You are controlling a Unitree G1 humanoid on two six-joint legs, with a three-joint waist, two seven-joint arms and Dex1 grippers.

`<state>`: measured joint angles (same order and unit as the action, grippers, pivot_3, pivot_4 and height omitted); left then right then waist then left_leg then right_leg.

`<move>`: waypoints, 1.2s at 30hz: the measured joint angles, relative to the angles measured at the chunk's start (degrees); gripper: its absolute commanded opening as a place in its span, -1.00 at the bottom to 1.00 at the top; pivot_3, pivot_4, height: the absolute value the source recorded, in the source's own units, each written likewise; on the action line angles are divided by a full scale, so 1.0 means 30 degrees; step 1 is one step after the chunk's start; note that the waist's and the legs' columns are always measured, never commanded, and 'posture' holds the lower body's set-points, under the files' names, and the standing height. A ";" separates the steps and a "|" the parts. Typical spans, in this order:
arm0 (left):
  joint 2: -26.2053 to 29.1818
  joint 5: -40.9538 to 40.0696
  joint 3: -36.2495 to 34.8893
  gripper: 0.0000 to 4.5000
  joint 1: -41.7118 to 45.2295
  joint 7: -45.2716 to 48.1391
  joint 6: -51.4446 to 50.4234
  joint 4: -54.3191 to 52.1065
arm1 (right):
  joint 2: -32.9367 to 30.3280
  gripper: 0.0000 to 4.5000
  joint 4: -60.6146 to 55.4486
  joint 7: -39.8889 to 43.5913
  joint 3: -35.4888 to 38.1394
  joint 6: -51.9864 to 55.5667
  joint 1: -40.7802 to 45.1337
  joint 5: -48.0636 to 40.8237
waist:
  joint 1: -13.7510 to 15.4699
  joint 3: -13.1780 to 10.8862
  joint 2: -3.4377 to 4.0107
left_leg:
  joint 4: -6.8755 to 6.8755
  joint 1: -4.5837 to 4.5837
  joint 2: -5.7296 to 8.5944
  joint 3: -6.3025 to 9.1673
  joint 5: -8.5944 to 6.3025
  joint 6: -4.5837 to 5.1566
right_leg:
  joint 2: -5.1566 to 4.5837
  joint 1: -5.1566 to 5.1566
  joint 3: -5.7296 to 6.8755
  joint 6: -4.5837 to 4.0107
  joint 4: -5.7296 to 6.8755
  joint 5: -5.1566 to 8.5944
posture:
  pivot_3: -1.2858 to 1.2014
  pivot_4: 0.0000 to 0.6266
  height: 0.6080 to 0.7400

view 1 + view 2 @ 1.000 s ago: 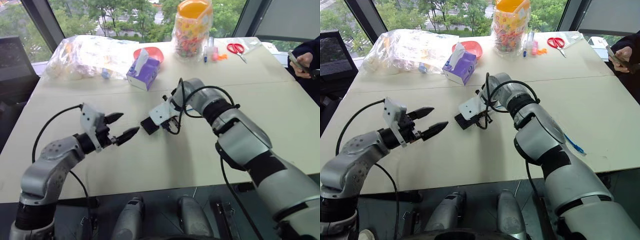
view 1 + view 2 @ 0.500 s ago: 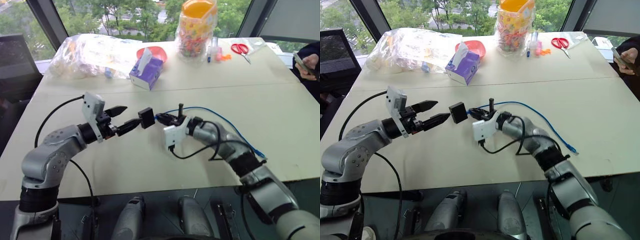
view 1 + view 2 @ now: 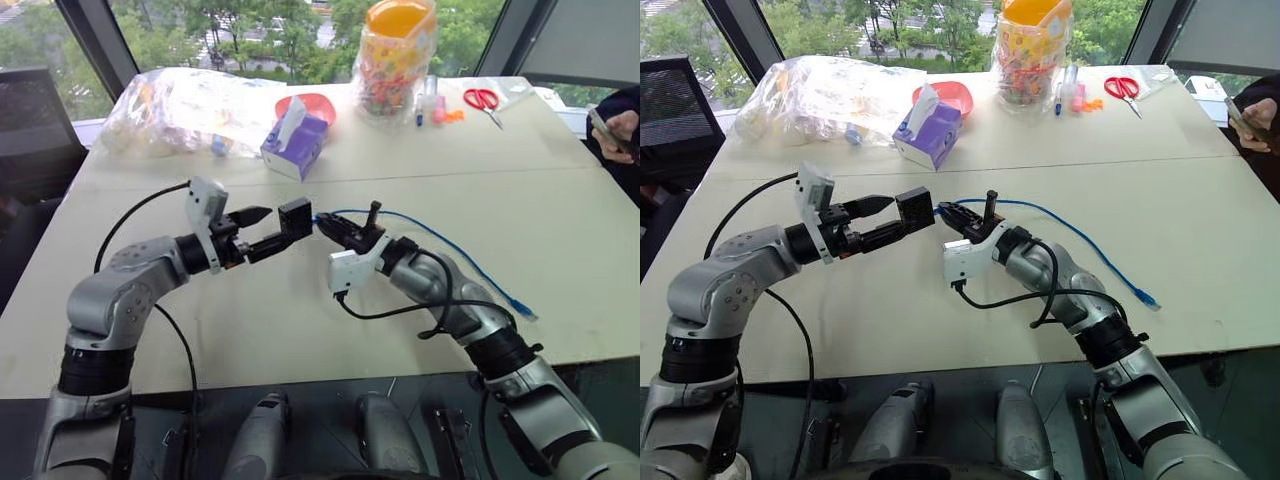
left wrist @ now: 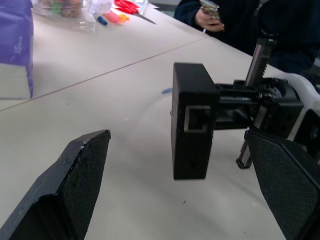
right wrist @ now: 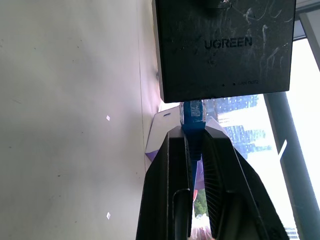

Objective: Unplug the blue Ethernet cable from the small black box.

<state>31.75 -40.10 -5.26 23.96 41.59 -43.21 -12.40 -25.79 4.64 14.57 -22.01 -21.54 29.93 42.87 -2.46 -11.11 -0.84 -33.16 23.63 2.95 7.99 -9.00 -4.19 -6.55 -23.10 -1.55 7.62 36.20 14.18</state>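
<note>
We note the right gripper clamped tight on the blue Ethernet cable just behind its plug, carrying the small black box above the table at frame centre. Left gripper gapes wide around the box, presumably to brace it for the pull. The cable's long axis trails toward lower right; the box's free port faces left.

The small black box carries the brand name "UGREEN" in raised letters on its flat face, seen from the right wrist. Below that word runs a line of much smaller print, too fine to read. The purple tissue box bears faint lettering I cannot read.
</note>
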 measured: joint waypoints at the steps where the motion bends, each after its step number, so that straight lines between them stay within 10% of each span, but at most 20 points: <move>1: -0.0081 0.0074 0.0035 1.00 0.0111 0.0010 0.0007 0.0144 | -0.0008 -0.95 -0.0090 0.0028 0.0006 -0.0001 -0.0019 -0.0033 | -0.0017 0.0000 0.0000 | 0.0000 0.0000 0.0000 0.0001 0.0000 0.0000 | 0.0001 0.0000 0.0001 0.0000 0.0001 0.0000 | 0.03 -0.52 0.82; 5: -0.0336 0.0446 0.0427 1.00 0.0213 0.0079 0.0128 0.0392 | -0.0009 -0.95 -0.0530 0.0163 0.0005 -0.0011 -0.0026 -0.0098 | 0.0013 -0.0002 -0.0004 | -0.0001 0.0000 0.0000 0.0000 0.0000 0.0000 | 0.0001 0.0001 0.0001 0.0000 0.0000 0.0000 | 0.03 -0.52 0.82; 17: -0.1070 0.1033 0.0938 -0.74 0.0523 0.0756 0.0769 0.0838 | -0.0092 -1.00 -0.0728 0.0535 0.0018 0.0007 -0.0034 -0.0138 | 0.0029 -0.0005 -0.0009 | 0.0000 0.0000 0.0000 -0.0001 0.0000 0.0000 | -0.0001 0.0002 0.0002 0.0001 -0.0002 0.0001 | 0.03 -0.52 0.82; 23: -0.1020 0.1125 0.1065 -0.77 0.0507 0.0864 0.0760 0.0863 | -0.0263 -1.00 -0.0728 0.1119 0.0024 -0.0072 0.0003 -0.0521 | 0.0026 -0.0007 -0.0011 | 0.0000 0.0001 0.0000 0.0000 0.0000 0.0000 | -0.0003 0.0002 0.0002 0.0000 -0.0004 0.0001 | 0.03 -0.52 0.82; 32: -0.0172 0.1131 0.0747 -0.77 0.0444 0.1292 0.0726 0.1021 | -0.1332 0.90 0.0336 0.3728 -0.0068 -0.1482 0.1487 -0.2812 | -0.0010 -0.0014 -0.0018 | 0.0001 0.0000 -0.0002 0.0001 0.0000 0.0001 | -0.0003 0.0004 0.0005 0.0001 -0.0006 0.0001 | 0.03 -0.52 0.82; 36: 0.0262 0.0673 0.0430 -0.77 0.0203 0.2092 0.0664 0.1030 | -0.1661 0.96 0.2371 0.8678 0.0260 -0.0205 0.2919 -0.7754 | -0.0017 -0.0038 -0.0060 | 0.0003 0.0001 -0.0007 0.0005 -0.0001 0.0002 | -0.0004 0.0013 0.0013 0.0001 -0.0017 0.0001 | 0.03 -0.52 0.82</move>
<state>32.54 -38.09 -3.97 24.57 47.87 -41.22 -9.31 -30.77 11.75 40.60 -21.23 -22.16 38.69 19.61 -2.51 -11.23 -1.02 -33.15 23.63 2.93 8.01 -9.00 -4.19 -6.56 -23.06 -1.51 7.62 36.15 14.18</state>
